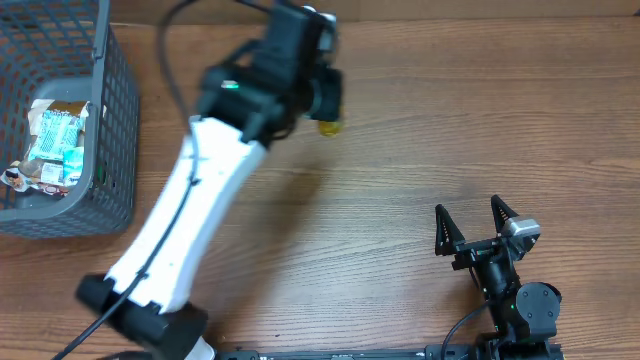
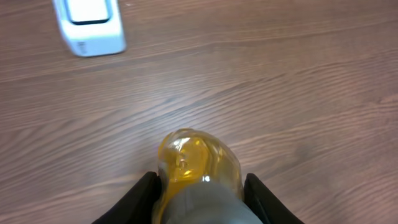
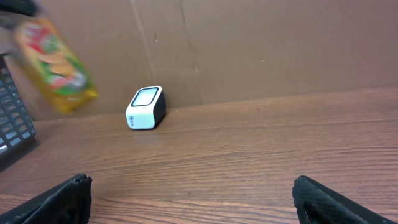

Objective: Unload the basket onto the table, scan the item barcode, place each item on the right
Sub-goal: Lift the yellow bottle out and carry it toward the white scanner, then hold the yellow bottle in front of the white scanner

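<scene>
I see one yellow bottle (image 2: 199,162) clamped in the left gripper (image 2: 202,193), its label too blurred to read. One white scanner (image 2: 90,25) sits upper left, and the right gripper (image 1: 478,225) stands wide apart.

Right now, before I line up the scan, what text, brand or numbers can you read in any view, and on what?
No text reads clearly in any view.
On the yellow item: green and red label print, blurred, unreadable.
On the white scanner: a small mark low on its front, too small to read.
On the packets in the basket: printing too small to read.
</scene>
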{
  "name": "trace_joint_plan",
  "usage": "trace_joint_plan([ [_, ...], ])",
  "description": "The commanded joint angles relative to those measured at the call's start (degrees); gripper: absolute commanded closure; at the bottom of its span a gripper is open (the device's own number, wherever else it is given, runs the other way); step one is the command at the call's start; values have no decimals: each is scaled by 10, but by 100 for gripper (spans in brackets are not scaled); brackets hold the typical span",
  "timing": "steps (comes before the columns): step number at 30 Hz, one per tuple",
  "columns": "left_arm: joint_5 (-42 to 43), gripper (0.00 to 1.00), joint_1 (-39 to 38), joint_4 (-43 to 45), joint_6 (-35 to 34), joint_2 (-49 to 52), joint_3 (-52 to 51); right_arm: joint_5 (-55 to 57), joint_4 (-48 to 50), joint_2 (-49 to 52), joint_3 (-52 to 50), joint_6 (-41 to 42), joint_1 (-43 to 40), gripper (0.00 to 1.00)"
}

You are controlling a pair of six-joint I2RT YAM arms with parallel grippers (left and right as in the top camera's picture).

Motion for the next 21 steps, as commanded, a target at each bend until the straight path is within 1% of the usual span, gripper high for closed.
trace_joint_plan([
  [1,-47,78,-51,34,-58,35,0,5,3,-6,-6,0,3,0],
  [7,-50,75,-113,101,-62,110,0,5,3,-6,-6,0,3,0],
  [10,-57,72,-130,127,-96,142,0,5,3,-6,-6,0,3,0],
  [17,-56,73,-143,139,-163,191,0,5,3,-6,-6,0,3,0],
  [21,-56,73,-148,141,-162,207,0,5,3,-6,-6,0,3,0],
])
